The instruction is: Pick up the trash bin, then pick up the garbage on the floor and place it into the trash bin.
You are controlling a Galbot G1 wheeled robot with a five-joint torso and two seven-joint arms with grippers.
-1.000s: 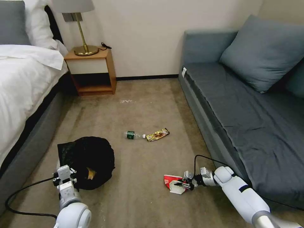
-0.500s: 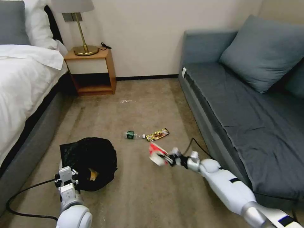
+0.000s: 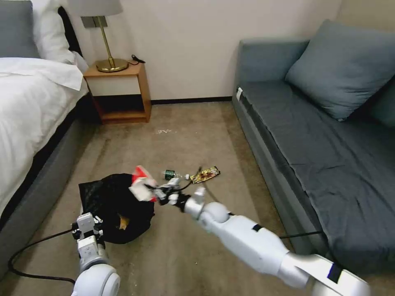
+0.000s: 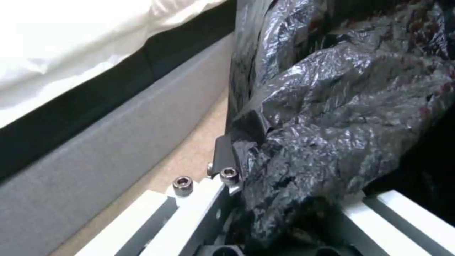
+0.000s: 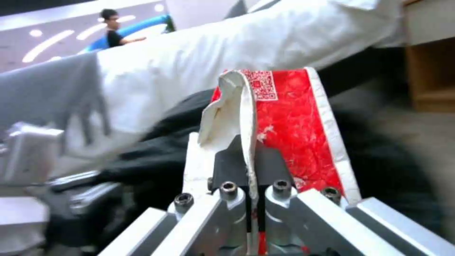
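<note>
Since 1.0 s ago: red-and-white wrapper (image 3: 142, 186) gone from the carpet near the sofa (image 3: 329, 164), carried across to the trash bin (image 3: 117, 207); bin roughly where it was. Left to right now: bed (image 3: 29, 107) with white sheet along the left edge. Left hand (image 3: 88, 230) low at the bin's near rim, clenched on the black bag (image 4: 332, 117) folded over that rim, per left wrist view. Bin interior shows a brown scrap (image 3: 122, 222). Right hand (image 3: 158, 193) above the bin's far right edge, pinching the wrapper, which hangs over the bin opening; right wrist view confirms fingers (image 5: 232, 167) closed on it. Clear bottle (image 3: 173, 175) and gold wrapper (image 3: 205, 174) on the carpet just beyond, touching end to end.
</note>
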